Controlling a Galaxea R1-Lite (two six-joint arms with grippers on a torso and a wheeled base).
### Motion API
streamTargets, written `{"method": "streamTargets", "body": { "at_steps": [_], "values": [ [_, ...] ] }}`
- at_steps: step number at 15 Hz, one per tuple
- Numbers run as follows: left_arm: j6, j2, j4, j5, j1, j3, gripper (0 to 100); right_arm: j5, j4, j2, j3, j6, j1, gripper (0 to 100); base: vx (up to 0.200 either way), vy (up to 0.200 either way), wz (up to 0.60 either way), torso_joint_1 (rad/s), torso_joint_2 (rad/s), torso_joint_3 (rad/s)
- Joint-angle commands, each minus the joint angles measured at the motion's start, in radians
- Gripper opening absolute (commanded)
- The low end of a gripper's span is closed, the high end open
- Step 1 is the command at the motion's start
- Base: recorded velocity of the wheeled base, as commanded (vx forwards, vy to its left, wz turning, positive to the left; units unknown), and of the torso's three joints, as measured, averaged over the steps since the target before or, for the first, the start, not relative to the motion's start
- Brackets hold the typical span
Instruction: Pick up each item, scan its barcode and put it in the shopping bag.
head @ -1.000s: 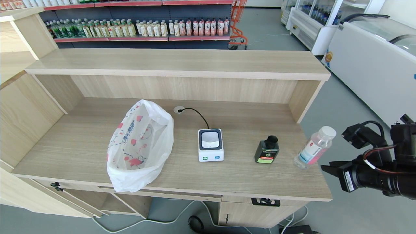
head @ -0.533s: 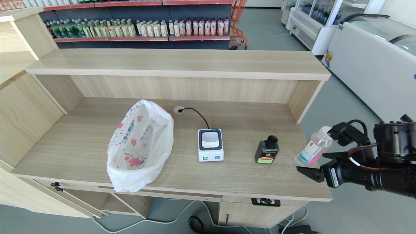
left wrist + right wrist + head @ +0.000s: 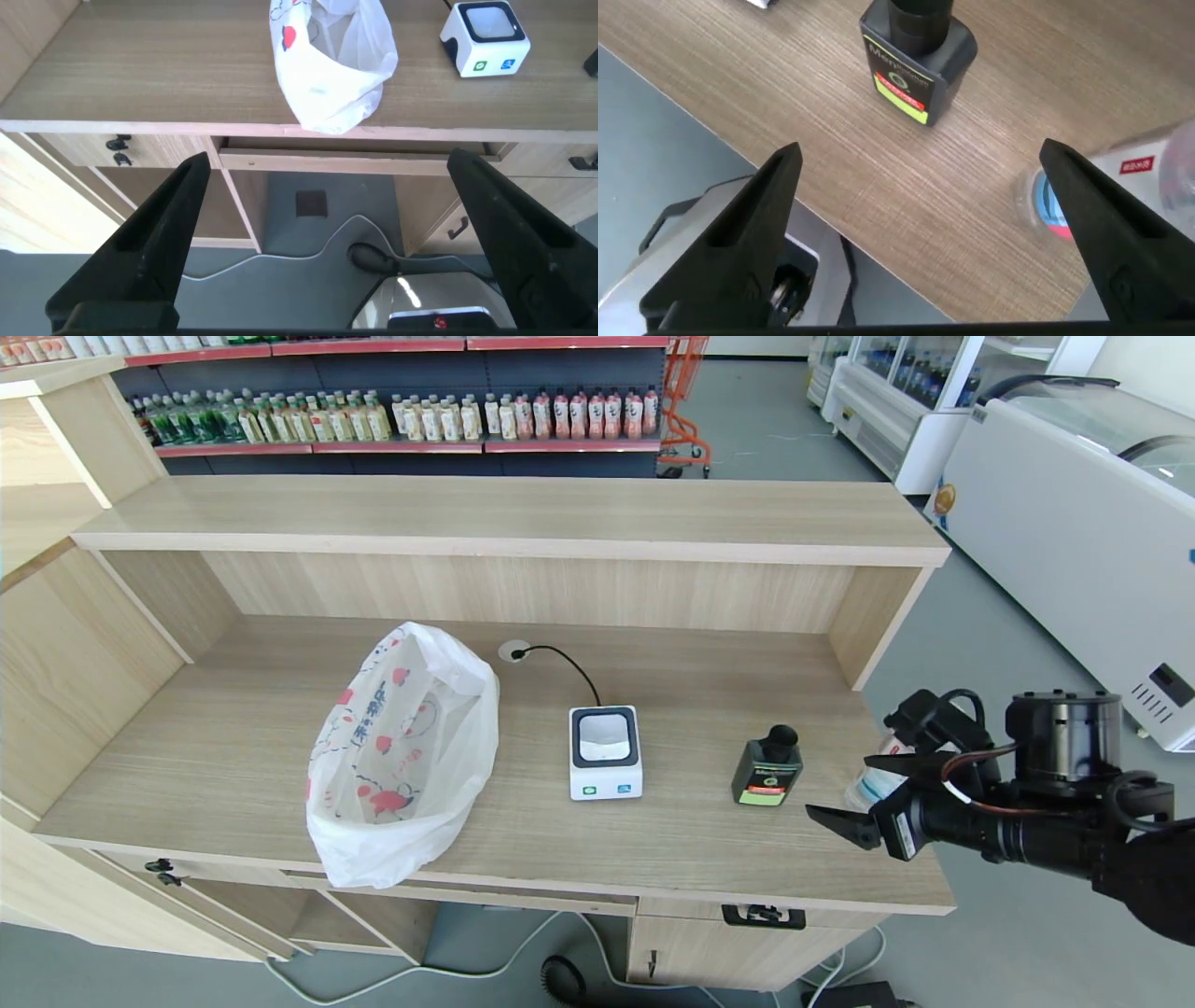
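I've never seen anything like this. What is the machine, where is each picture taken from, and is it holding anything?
It is a two-armed robot at a shop counter. The wide picture comes from a camera on its head; the other two come from cameras on its wrists, looking out between each arm's open jaws. On the counter are a shopping bag, a white scanner, a dark bottle and a clear water bottle. Nothing is held: the right jaws are near the water bottle, the left jaws in front of the counter.
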Motion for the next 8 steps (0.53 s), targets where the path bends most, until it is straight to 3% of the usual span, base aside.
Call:
{"method": "streamTargets", "body": {
  "at_steps": [1,3,8],
  "values": [
    [0.0,0.0,0.0,0.0,0.0,0.0,100,0.036,-0.017,0.075,-0.015,-0.038,-0.018,100,0.0,0.0,0.0,0.0,0.0,0.0],
    [0.0,0.0,0.0,0.0,0.0,0.0,100,0.091,-0.038,0.134,-0.047,-0.136,-0.049,100,0.0,0.0,0.0,0.0,0.0,0.0],
    [0.0,0.0,0.0,0.0,0.0,0.0,100,0.169,-0.063,0.213,-0.118,-0.173,-0.056,100,0.0,0.0,0.0,0.0,0.0,0.0]
  ]
}}
